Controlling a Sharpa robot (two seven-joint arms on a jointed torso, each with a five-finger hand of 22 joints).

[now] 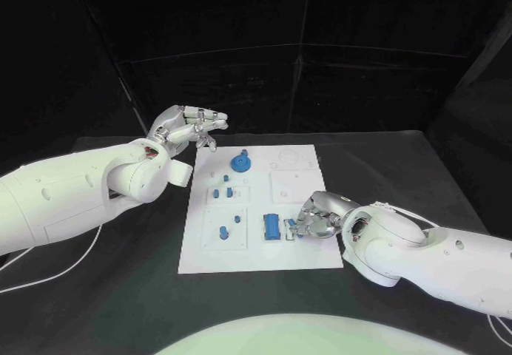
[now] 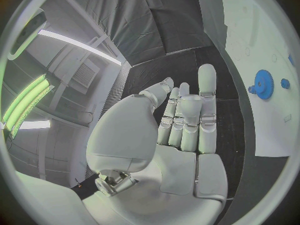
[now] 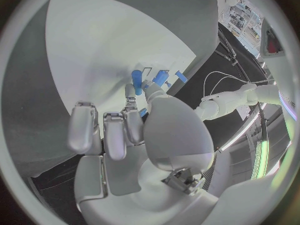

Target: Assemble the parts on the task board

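Black tabletop and dark curtains surrounded the white task board, which lay flat in the middle. Small blue parts sat on its left and near portions, with a blue gear toward the far edge. A rectangular blue block stood near the front, and the right hand reached down just beside it, fingertips seemingly closing on a small blue piece; whether it was truly gripped I could not tell. These pieces looked light, rigid and smooth, best pinched across their sides. The left hand hovered off the board's far-left corner, fingers loosely apart, holding nothing. No legible writing was visible.
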